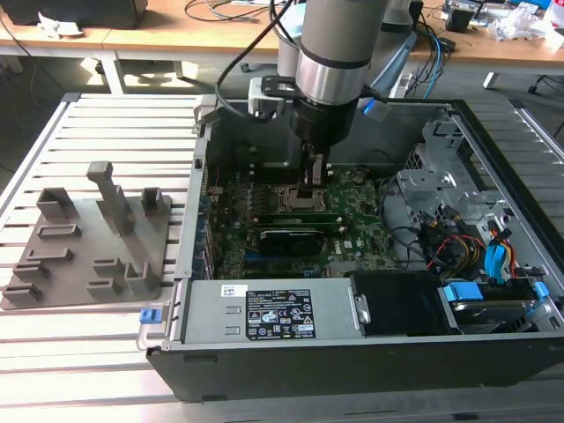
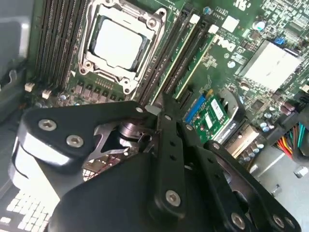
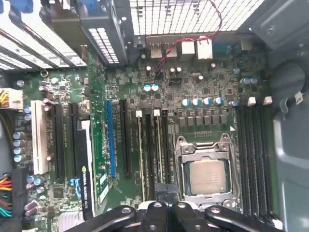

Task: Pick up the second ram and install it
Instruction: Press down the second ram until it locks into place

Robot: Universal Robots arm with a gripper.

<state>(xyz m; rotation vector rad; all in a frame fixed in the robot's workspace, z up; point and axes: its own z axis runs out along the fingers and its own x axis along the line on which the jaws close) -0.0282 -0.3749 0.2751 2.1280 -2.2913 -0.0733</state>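
Gripper [image 3: 167,195]: single unit on the one arm, lowered inside the open computer case [image 1: 493,176] and standing just beside the CPU socket [image 3: 206,175]. Fingers: drawn together with barely a slit between them in the first wrist view, nothing visibly pinched; tips rest at or just above the memory slots, though contact cannot be confirmed. Second ram [image 3: 157,150]: thin green stick standing on edge in the slot next but one to the socket, white latch at its far end; judged already seated, or at least started in the slot. Long axis: parallel to the socket's side and to the neighbouring stick [image 3: 140,150], which occupies a slot farther from the socket. Relation to gripper: the stick runs straight out from under the fingertips, its near end hidden beneath them, so the gripper sits over one end, not mid-length. Grey holder block [image 1: 97,233]: on the slatted table [image 1: 53,370], outside the case at the exterior view's left, well apart from the gripper, posts carrying no stick.
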